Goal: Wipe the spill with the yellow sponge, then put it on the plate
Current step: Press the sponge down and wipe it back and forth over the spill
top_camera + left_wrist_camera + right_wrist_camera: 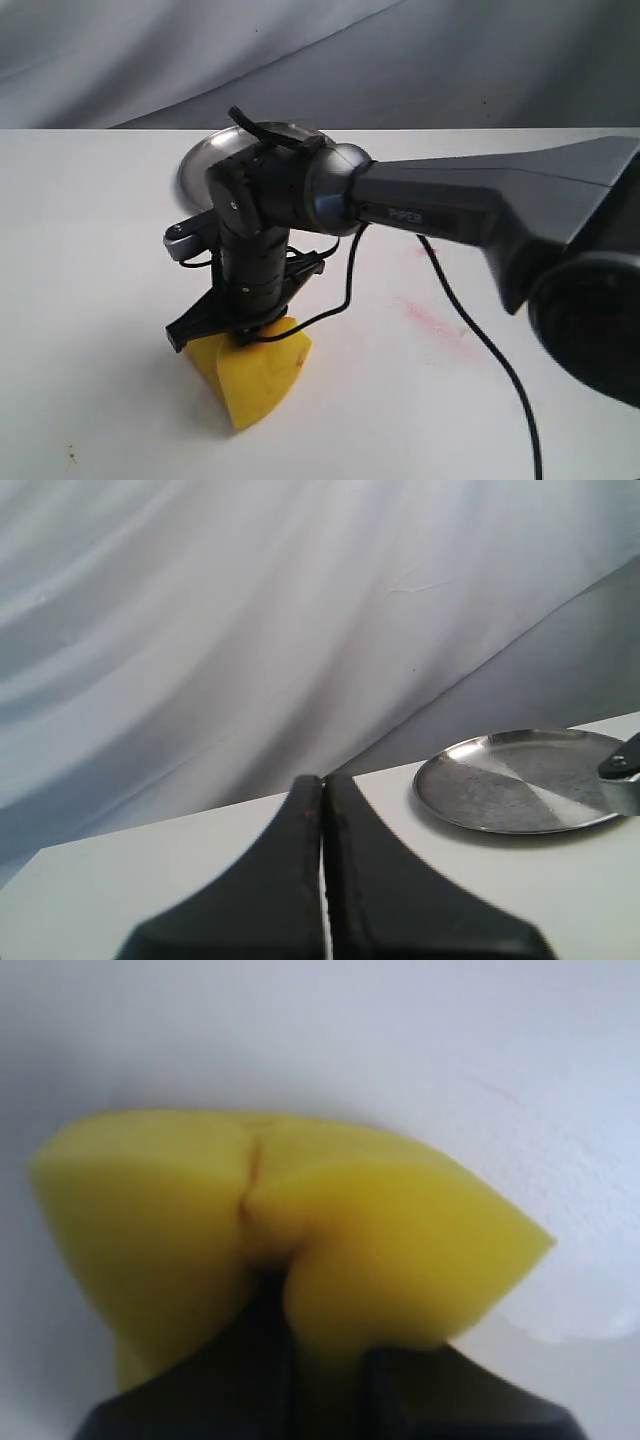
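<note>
The yellow sponge [256,376] rests on the white table, pinched and bulging between the fingers of my right gripper [236,336], which presses down on it from above. In the right wrist view the sponge [390,1230] folds around a dark slit, with the right gripper [328,1355] shut on it. Behind the right arm lies the silver plate [208,153], partly hidden by the wrist. My left gripper [323,782] is shut and holds nothing, high over the table with the plate [520,780] beyond it. No amber spill shows in any view.
A pink-red streak [432,318] marks the table to the right of the sponge. A black cable [485,345] trails from the right arm across the table toward the front. A grey cloth backdrop [300,50] hangs behind the table's far edge.
</note>
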### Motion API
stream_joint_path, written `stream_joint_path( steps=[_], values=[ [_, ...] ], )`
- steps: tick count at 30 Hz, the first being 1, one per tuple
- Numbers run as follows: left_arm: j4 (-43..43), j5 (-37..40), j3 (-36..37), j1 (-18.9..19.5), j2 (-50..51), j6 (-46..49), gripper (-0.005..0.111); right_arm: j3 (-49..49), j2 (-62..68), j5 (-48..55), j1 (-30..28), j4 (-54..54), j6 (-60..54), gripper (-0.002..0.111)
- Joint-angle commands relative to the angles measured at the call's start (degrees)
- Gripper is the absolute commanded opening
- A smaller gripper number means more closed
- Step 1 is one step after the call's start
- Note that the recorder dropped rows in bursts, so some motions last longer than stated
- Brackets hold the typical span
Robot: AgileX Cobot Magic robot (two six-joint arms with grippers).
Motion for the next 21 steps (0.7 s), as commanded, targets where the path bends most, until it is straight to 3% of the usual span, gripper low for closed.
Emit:
stream_joint_path(
  steps=[1,7,14,21],
  values=[
    [-0.4,-0.4,-0.2,0.2,-0.2,-0.5,0.000,-9.1,6.1,2.7,0.5,-0.7,-0.5,0.000],
    [-0.4,-0.4,-0.2,0.2,-0.2,-0.5,0.000,-12.0,6.5,8.7,-1.3,-12.1,1.2,0.000],
    [-0.4,-0.4,-0.2,0.2,-0.2,-0.5,0.000,-11.9,6.1,13.2,-6.4,-16.6,0.8,0.000],
    [-0.4,-0.4,-0.2,0.2,-0.2,-0.5,0.000,-4.7,2.7,13.2,-7.7,-22.9,1.2,0.000]
  ],
)
